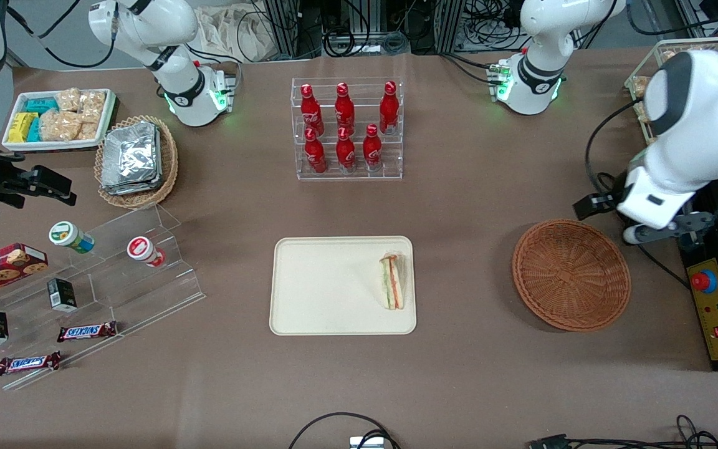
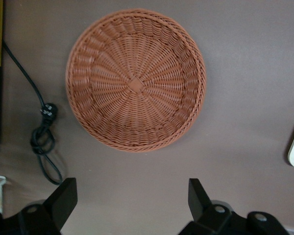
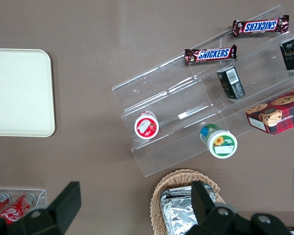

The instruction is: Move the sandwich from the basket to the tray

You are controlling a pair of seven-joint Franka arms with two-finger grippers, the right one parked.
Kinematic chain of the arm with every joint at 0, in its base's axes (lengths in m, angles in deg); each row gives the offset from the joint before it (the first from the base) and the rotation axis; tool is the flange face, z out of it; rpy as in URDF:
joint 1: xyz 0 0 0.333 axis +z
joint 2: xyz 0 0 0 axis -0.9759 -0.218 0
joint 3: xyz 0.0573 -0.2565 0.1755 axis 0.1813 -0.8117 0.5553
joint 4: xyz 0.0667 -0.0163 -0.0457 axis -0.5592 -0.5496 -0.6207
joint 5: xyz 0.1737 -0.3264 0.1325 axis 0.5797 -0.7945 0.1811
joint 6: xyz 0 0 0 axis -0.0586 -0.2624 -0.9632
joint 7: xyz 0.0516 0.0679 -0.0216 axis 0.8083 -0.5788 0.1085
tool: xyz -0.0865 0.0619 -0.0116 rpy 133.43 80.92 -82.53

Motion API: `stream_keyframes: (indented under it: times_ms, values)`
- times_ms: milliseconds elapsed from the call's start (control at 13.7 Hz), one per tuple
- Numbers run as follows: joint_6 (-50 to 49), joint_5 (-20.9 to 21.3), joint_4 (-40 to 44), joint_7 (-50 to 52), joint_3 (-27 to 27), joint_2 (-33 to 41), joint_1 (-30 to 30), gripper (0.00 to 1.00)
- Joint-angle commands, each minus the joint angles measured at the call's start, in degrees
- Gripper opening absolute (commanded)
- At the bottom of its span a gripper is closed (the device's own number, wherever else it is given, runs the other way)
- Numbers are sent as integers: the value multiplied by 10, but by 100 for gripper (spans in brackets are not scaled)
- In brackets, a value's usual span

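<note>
Cream-beige plastic tray lies nearest the front camera among the task's things, flat on the brown table. 1 sandwich rests on it, a pale bread wedge with red-orange and green layers, close to the tray's rim on the working arm's side. Likely set there because that edge is the shortest reach from the basket. It lies flat, nothing touching it, so the placement looks finished.

Reddish-brown wicker basket sits beside the tray, well apart from it, toward the working arm's end of the table. The wrist view shows its woven floor bare: nothing in it. A low open bowl like this lets a gripper come straight down, which suits a soft item.

Left gripper hangs above the table next to the basket, clear of its rim, toward the working arm's end. Its 2 fingers stand spread wide with only brown tabletop between them; grasping nothing. Judgement: released and still moving, task at or near its end.

Farther from the camera, an acrylic rack holds 6 red bottles, well away from tray and basket and not involved.
</note>
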Motion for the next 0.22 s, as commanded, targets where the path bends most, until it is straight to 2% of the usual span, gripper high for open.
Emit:
stream_keyframes:
  times_ms: [0,146]
  values:
    - [-51,1,62,-37,-11,-25,9,100]
    - [-104,19,135,-37,-12,-74,6,100]
